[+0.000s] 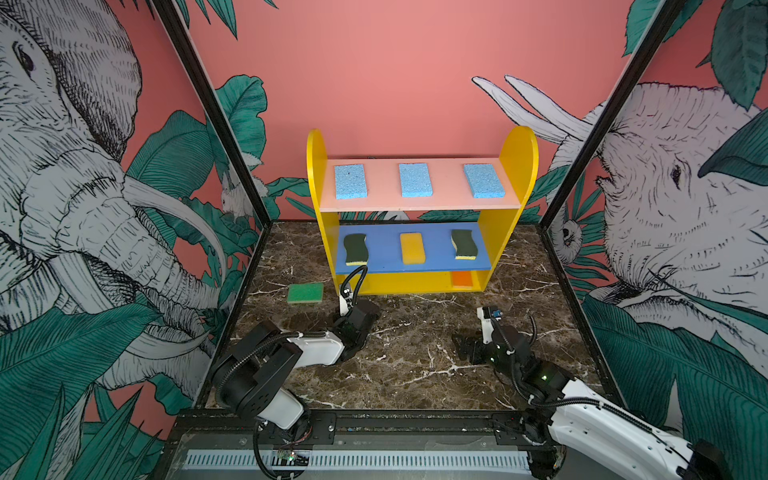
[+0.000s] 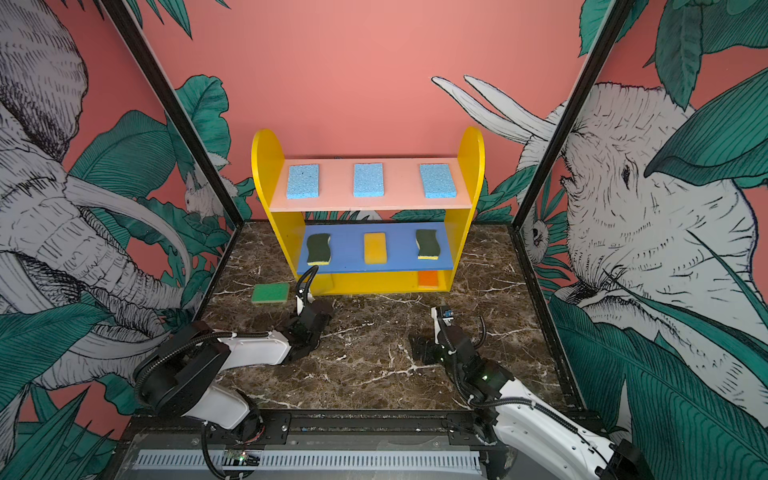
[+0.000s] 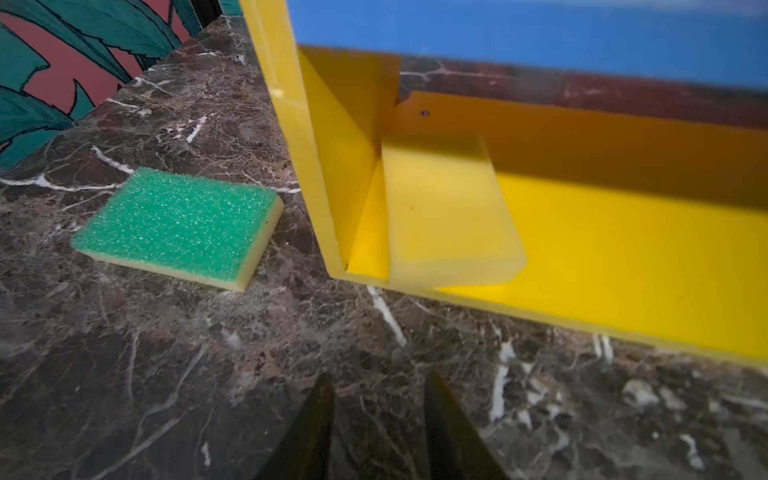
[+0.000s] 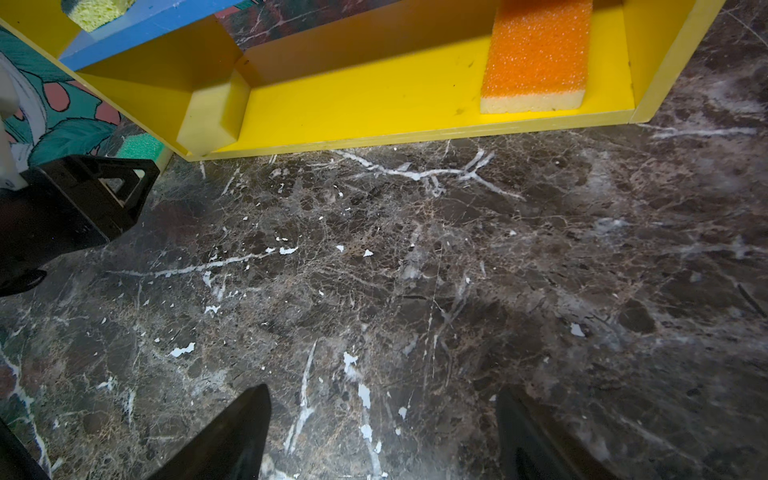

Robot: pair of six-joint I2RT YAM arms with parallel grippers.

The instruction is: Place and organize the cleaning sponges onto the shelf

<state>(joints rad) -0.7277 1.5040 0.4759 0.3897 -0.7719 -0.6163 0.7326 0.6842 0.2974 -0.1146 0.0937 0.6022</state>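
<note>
In both top views three light-blue porous rectangular sponges (image 1: 415, 180) lie on the pink top board of the small yellow-sided three-tier shelf (image 1: 515, 153), and a bright green flat sponge (image 2: 270, 293) lies on the dark marble desk (image 2: 374, 374) just left of the shelf. Left wrist: left hand (image 3: 382, 415) part open, empty, near the shelf base. Right wrist: right hand (image 4: 382, 424) wide open, empty; orange sponge (image 4: 536, 58) on the base.

The three-tier shelf (image 1: 517, 166) is yellow with pink and blue boards; the rectangular sponge (image 1: 306, 293) beside it is speckled green over pale yellow.
</note>
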